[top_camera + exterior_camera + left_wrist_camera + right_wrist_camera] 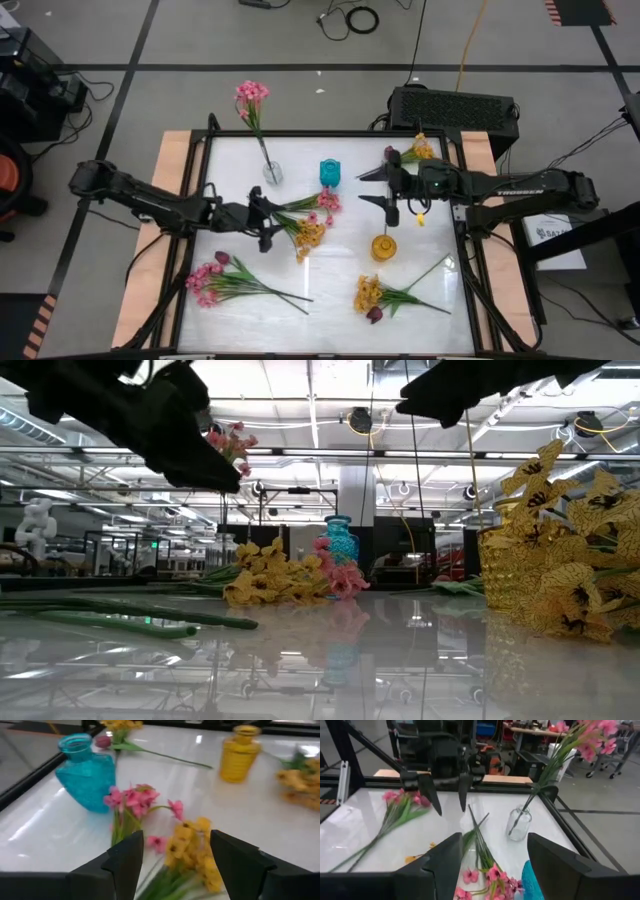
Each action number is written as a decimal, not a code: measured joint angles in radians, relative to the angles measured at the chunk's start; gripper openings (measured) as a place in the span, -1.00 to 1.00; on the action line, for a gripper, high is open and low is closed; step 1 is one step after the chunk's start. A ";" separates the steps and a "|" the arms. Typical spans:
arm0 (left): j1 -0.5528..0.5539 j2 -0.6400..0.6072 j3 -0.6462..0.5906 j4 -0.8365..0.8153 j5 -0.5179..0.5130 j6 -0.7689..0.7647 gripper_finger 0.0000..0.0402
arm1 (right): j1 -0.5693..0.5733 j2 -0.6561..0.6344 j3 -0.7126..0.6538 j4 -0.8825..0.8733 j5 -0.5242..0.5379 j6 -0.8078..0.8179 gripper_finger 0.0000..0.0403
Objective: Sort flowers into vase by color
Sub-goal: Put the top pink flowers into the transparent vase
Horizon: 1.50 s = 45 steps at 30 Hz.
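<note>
A glossy white table top (330, 290) edged with pale wooden boards fills the centre of the high view. A black perforated box (453, 106) is seen just above its upper right corner. A coiled black cable (362, 18) lies on the grey floor at top centre.

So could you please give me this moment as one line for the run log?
left tool: open over mixed pink-and-yellow flower spray | right tool: open, empty, beside blue glass vase | clear glass vase: holds pink flowers
</note>
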 joint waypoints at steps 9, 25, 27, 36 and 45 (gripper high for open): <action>0.011 0.211 0.161 -0.020 -0.079 0.016 0.17 | 0.004 0.002 0.000 -0.001 0.000 -0.001 0.08; 0.255 0.309 0.277 -0.226 0.125 0.089 0.17 | 0.004 0.005 0.000 0.001 0.000 -0.039 0.08; 0.255 0.309 0.269 -0.226 0.128 0.112 0.17 | 0.004 0.005 0.000 0.001 0.001 -0.049 0.08; 0.254 0.445 0.256 -0.086 0.107 0.187 0.17 | 0.004 0.005 0.000 0.008 0.001 -0.052 0.08; 0.270 0.542 0.255 0.001 0.136 0.205 0.17 | 0.004 0.005 0.000 0.008 0.001 -0.061 0.08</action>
